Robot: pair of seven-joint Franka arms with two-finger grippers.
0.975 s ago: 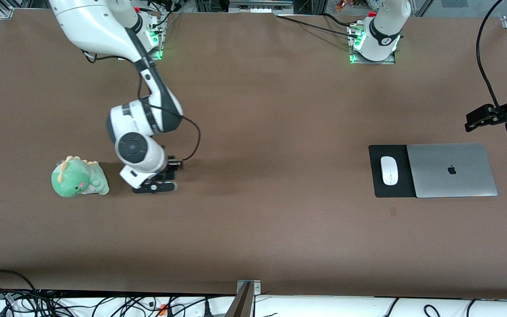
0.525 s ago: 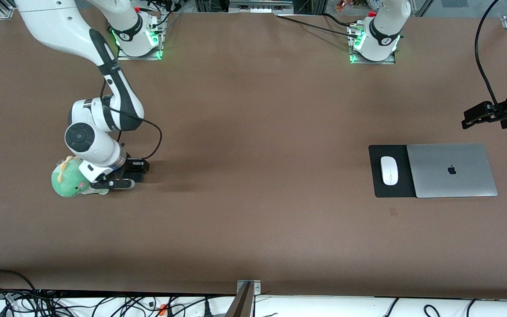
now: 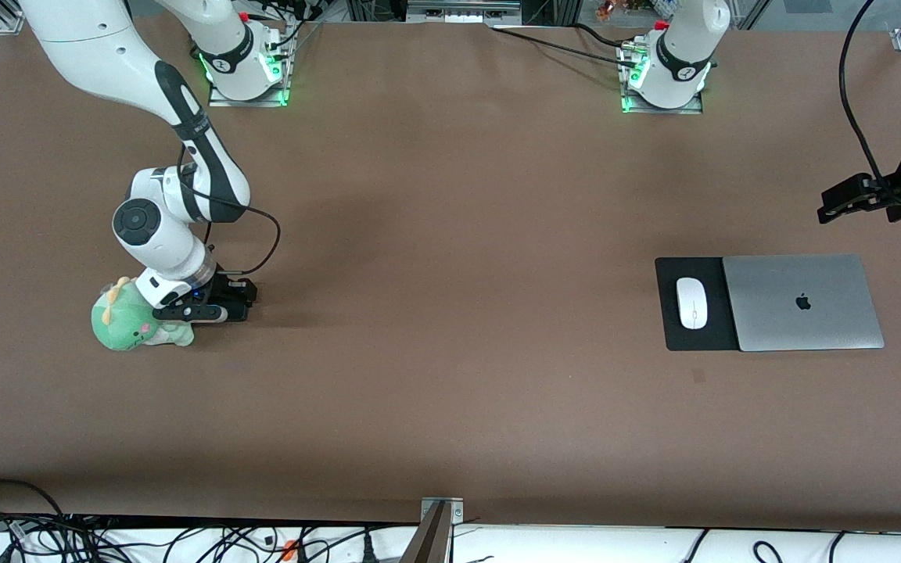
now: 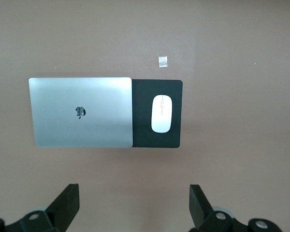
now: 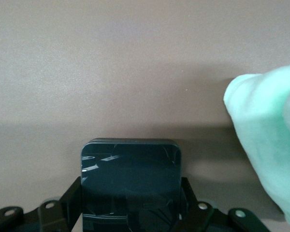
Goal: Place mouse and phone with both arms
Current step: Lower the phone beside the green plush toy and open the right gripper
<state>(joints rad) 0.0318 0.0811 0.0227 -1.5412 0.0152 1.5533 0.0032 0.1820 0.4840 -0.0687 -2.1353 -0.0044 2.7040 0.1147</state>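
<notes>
Right gripper (image 3: 204,313): we see it low over the table (image 3: 450,391) at the right arm's end, just beside the green plush toy (image 3: 131,322); its fingers (image 5: 70,193) are clamped on the two side edges of the phone (image 5: 130,181).

Phone: we find it held flat in the right gripper, a black glossy slab with rounded corners; in the right wrist view its free end points out over bare table and the toy's green fabric (image 5: 268,145) shows close by. In the front view the arm hides most of it.

Left gripper (image 4: 134,205): we see it up in the air at the left arm's end of the table, over bare table near the laptop (image 3: 802,302); its fingers (image 4: 65,203) are spread wide with nothing between them. This arm waits.

Mouse (image 3: 691,302): we see it lying on the black mouse pad (image 3: 673,328), lengthwise along it, apart from both grippers.

Laptop: closed, silver, lying flat, its edge overlapping the mouse pad on the side away from the right arm.

Mark (image 4: 163,61): we note a small pale square on the table, nearer to the front camera than the mouse pad.
</notes>
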